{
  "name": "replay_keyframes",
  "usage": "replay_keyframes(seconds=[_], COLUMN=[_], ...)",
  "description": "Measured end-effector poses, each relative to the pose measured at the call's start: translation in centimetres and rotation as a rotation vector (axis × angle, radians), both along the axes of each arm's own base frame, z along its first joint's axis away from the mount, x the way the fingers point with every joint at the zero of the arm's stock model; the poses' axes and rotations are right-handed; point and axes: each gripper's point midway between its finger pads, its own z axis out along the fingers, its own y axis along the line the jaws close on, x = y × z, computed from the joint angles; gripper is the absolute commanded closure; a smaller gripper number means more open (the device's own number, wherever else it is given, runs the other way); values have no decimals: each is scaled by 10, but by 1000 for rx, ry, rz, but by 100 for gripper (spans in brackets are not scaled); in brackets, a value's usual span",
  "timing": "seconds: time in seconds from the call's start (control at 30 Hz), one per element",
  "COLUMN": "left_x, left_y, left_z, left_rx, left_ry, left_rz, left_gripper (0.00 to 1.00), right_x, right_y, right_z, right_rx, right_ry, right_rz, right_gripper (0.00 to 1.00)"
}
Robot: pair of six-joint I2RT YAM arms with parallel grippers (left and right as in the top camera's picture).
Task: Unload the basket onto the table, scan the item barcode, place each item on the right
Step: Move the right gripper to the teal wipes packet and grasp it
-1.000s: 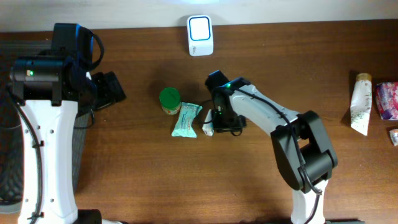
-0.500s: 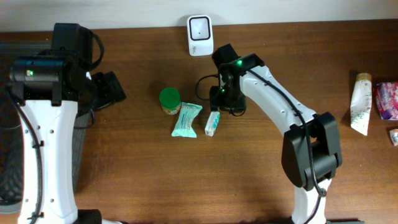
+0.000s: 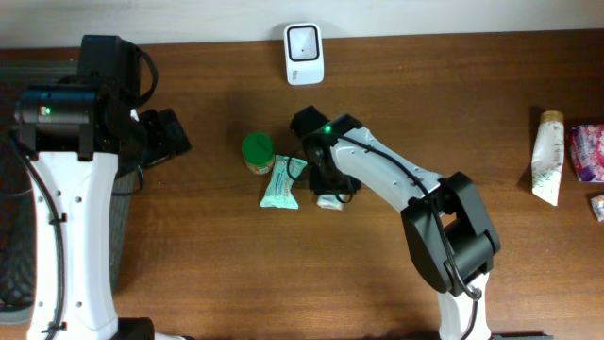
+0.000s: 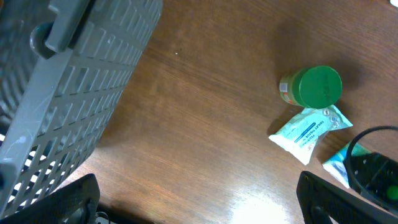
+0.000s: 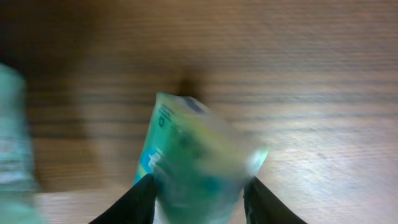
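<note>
**Small packet between the right fingers, right of centre on the table**

The small teal-and-white packet [image 5: 198, 163] lies on the brown table [image 3: 189, 274], a little right of centre and below the scanner [image 3: 304, 53], which stands well apart at the far edge. In the right wrist view the packet is blurred; no barcode can be made out.

The right gripper [image 5: 198, 193] is down over the packet, one finger close on each side of it. Whether the fingers [image 5: 138, 200] actually press on the packet cannot be told through the blur.

Just left of the packet lies a pale blue wipes pack [image 3: 283, 181], and a green-lidded jar [image 3: 257, 151] stands at that pack's upper left end.

The left gripper [image 4: 199, 208] is spread wide and holds nothing, hanging over the left part of the table beside a grey slatted basket [image 4: 68, 81].

At the far right edge lie a white tube [image 3: 545, 159] and a pink packet [image 3: 587, 151].
</note>
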Motion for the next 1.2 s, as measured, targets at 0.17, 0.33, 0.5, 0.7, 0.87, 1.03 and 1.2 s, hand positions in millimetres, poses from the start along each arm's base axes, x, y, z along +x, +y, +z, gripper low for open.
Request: replay_keyframes(seconds=[0.17,0.33,0.5,0.7,0.87,1.03,1.2], left_x=[0,0,0,0,0,0,0], left_y=[0,0,0,0,0,0,0], left_z=[0,0,0,0,0,0,0], left_rx=[0,0,0,0,0,0,0], left_ry=[0,0,0,0,0,0,0], left_rz=[0,0,0,0,0,0,0], left_gripper=[1,1,1,1,1,1,1], right_x=[-1,-5,-4,-2,-9,-12,8], right_y=[-42,-45,-38,-24,-15,3,51], right_z=[3,4,12,-7,-19,-9,66], right_rx=[-44,116,355,459,533,665,1083], right_ry=[80,180,246,216,212,212,101], right_rz=[-31,-32,-15,-2,-15,71,327], right_gripper=[60,60,60,63,96,96,96])
